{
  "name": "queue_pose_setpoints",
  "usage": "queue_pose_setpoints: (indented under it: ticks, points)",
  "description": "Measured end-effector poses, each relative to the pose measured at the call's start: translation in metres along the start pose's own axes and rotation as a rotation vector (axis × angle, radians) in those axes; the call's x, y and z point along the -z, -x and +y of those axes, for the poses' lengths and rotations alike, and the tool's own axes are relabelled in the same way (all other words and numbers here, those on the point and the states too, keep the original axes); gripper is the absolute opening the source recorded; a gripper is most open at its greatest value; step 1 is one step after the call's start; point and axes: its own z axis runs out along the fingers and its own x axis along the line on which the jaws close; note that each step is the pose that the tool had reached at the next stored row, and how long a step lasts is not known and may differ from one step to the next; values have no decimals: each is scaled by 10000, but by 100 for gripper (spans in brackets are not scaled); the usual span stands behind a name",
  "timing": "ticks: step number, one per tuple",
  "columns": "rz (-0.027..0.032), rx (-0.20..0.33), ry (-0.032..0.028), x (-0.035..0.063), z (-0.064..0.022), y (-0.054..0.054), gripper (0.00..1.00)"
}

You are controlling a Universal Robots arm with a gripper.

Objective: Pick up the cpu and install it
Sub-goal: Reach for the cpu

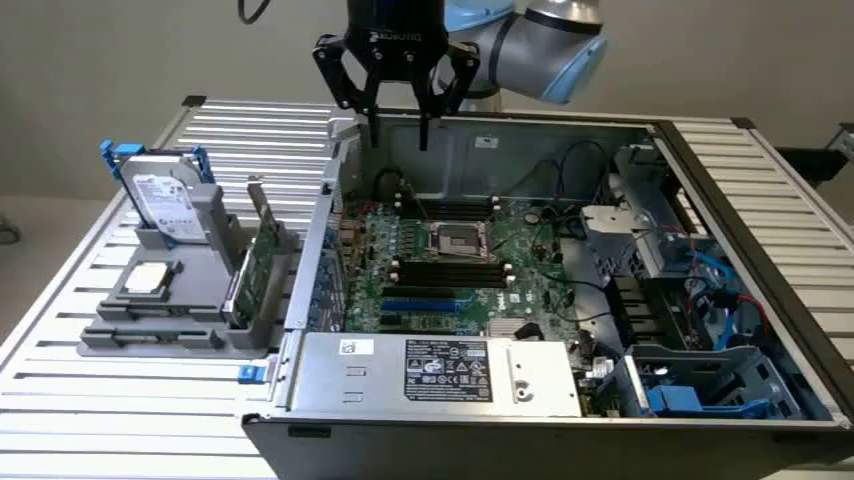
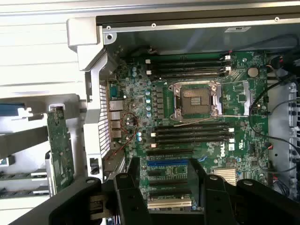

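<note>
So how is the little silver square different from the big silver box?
The cpu lies flat; the hard drive stands upright. The cpu is far smaller than the hard drive. The hard drive has a white label and blue handles; the cpu is plain. Both are silver.

In the exterior view, at nine o'clock from the open computer case (image 1: 350, 382), a grey stand (image 1: 150, 336) holds an upright hard drive (image 1: 171, 206) and a green card (image 1: 254, 268).

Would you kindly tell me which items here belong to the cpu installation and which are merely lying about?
Belonging to the job: cpu, socket, open hand.
Lying about: hard drive, green card.
</note>
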Motion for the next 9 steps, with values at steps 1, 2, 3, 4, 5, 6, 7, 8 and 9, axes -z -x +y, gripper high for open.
queue_pose_setpoints:
  ticks: [1, 2, 3, 4, 5, 6, 7, 8, 9]
  points:
    - [0, 0, 0, 0, 0, 0, 53]
    - [0, 1, 0, 0, 0, 1, 53]
    - [0, 0, 0, 0, 0, 1, 53]
    - [0, 0, 0, 0, 0, 1, 53]
    - [0, -1, 0, 0, 0, 1, 53]
    - [0, -1, 0, 0, 0, 1, 53]
    - [0, 0, 0, 0, 0, 1, 53]
    - [0, 0, 0, 0, 0, 1, 53]
    - [0, 0, 0, 0, 0, 1, 53]
